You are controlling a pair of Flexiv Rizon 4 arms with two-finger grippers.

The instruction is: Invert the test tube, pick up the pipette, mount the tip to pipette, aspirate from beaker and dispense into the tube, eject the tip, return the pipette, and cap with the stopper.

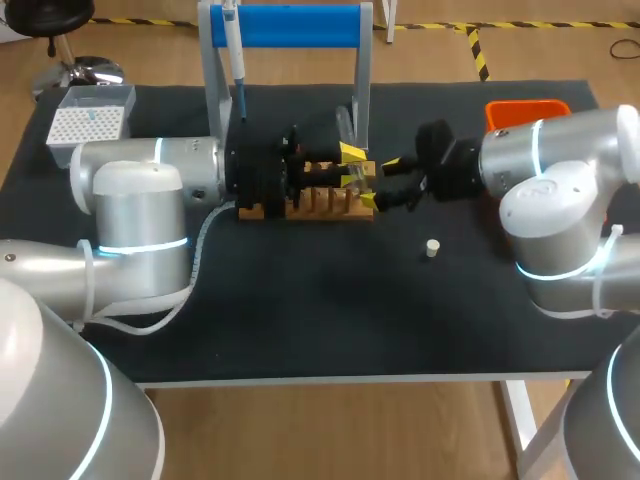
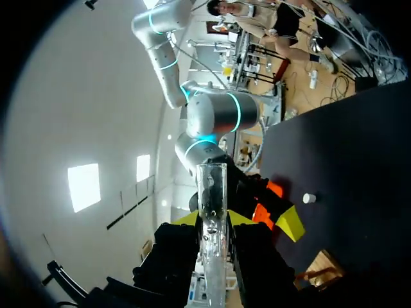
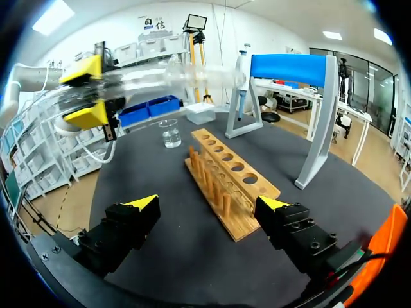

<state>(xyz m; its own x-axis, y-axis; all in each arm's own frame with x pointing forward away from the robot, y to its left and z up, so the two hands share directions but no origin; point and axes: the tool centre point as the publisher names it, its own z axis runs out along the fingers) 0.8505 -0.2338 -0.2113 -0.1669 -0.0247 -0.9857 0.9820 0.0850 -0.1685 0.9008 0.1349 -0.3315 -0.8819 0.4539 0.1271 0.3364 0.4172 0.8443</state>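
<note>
Left tool (image 2: 212, 219) is clamped on the clear test tube (image 2: 212, 192), one yellow tip on each side of the glass, and the tube runs out past the fingers. From the right wrist view the tube lies roughly level in the air, above the wooden rack (image 3: 225, 179) and touching nothing but those fingers. It points over toward the blue-topped stand (image 3: 292, 67). Right tool (image 3: 209, 204) is spread wide with nothing between its yellow tips. It sits low over the black tabletop (image 1: 300, 300), just off the near end of the rack and looking down its row of holes and pegs. In the head view both arms meet at the middle of the tabletop, the left coming in from the left side and the right from the right side. Their tools are close together over the rack's right end. The pipette (image 3: 242, 83) hangs on the stand, at its left post, behind the rack. The glass beaker (image 3: 170, 133) stands on the tabletop beyond the far end of the rack, with a little clear liquid in it. The small pale stopper (image 1: 432, 248) sits alone on the tabletop, in front of the right arm and well apart from the rack. The white tip box (image 1: 90, 120) is at the far left corner and the orange bin (image 1: 525, 110) at the far right edge.
</note>
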